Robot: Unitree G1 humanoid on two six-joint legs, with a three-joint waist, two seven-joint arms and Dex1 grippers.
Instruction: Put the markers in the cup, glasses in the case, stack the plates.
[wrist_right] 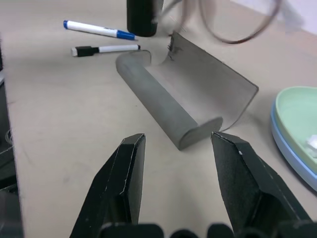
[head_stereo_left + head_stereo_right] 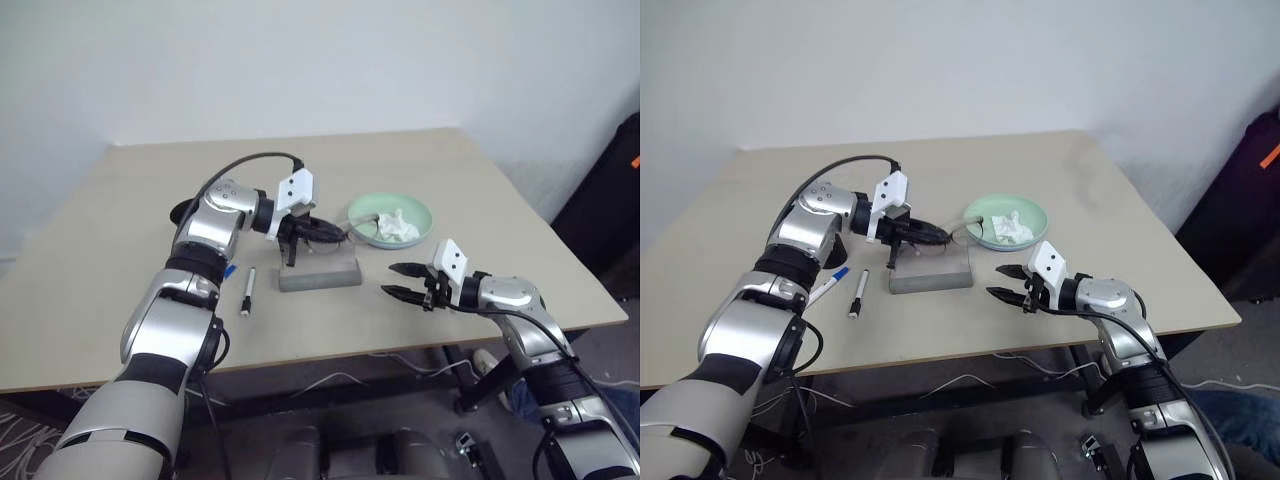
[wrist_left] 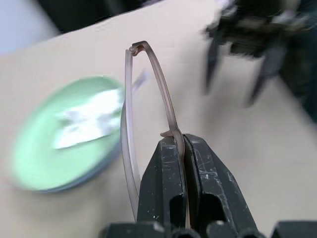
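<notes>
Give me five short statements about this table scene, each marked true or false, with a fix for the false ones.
1. The left gripper is shut on the glasses. True.
2. The right gripper holds a marker. False: it is open and holds nothing.
3. The case lies open on the table. True.
4. The green plate sits on the blue plate. True.
5. Both markers are in the cup. False: they lie on the table beside it.
</notes>
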